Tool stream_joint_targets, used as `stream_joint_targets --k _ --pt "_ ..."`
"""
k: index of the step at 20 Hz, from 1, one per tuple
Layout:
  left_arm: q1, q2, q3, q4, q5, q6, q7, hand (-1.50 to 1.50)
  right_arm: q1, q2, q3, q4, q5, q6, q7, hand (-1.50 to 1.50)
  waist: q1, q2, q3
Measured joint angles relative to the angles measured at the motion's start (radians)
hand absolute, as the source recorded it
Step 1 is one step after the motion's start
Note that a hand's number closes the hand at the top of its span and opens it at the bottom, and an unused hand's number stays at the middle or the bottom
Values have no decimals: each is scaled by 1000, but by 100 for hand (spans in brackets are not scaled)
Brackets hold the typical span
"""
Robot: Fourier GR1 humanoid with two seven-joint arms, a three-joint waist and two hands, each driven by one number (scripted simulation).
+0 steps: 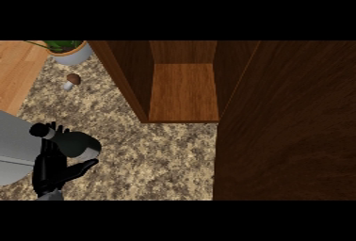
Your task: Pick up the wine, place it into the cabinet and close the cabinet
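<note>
One hand showed, the left hand (50, 172), at the lower left with its grey forearm coming in from the bottom edge. It lay just below the wine (75, 142) and touched it, or seemed to. The black hand and the dark bottle ran together there, so I could not tell whether the hand was closed round the wine or only set against it.

The wine sat tilted across the view, its neck pointing to the upper left and its wider body to the lower right, where a pale patch showed. It was outside the cabinet (125, 80), well to the left of the opening and lower in the view. Whether it rested on the counter (153, 160) or was held off it could not be made out.

The cabinet stood open at the top middle, with its brown shelf bare to view between dark side walls. Its door (285, 132) filled the right side as a broad dark wood panel, swung out over the speckled counter.

A mushroom (71, 81) stood on the counter to the left of the cabinet. A plant (71, 54) in a pale pot stood above it, near the cabinet's top left corner. A wood strip (17, 75) ran along the upper left.
</note>
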Motion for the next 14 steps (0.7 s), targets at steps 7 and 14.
stream_joint_targets --k 7,14 --pt "-57 7 14 109 20 -22 -57 -150 -1 -3 -10 0 0 3 8 -150 0 0 0" --pt "-86 22 -4 155 41 -115 -84 150 26 6 1 1 3 14 -9 -150 0 -1 0"
